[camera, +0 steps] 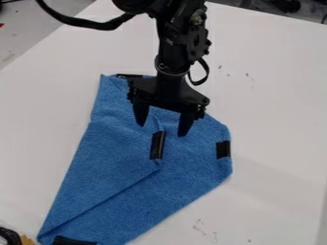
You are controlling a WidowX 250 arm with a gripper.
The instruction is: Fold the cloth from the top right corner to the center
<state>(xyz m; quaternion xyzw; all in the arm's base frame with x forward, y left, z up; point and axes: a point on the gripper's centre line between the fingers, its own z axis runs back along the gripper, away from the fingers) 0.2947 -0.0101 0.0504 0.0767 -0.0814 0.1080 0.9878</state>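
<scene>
"Since the gripper is hanging right over the upper part of the blue cloth, can anyone say what the fingers are doing?"

"Yeah, they're spread well apart, tips pointing down, with blue fabric visible between them. Can't tell if the tips touch it, tbh."

"Ok, and the cloth?"

"It's lying on the white table, running from under the gripper down to the bottom left of the view. A big flap is folded over from the left side, and its edge slants from the bottom left corner up to about the middle. Small wrinkles up by the top left."

"What's with the dark bits?"

"Black strips. One sits near the middle, just below the gripper, another is at the right edge, one at the top and one at the bottom. The arm comes in from the top, with a black cable looping off to the left. Also some scuff marks on the table, lower right of the cloth."
</scene>
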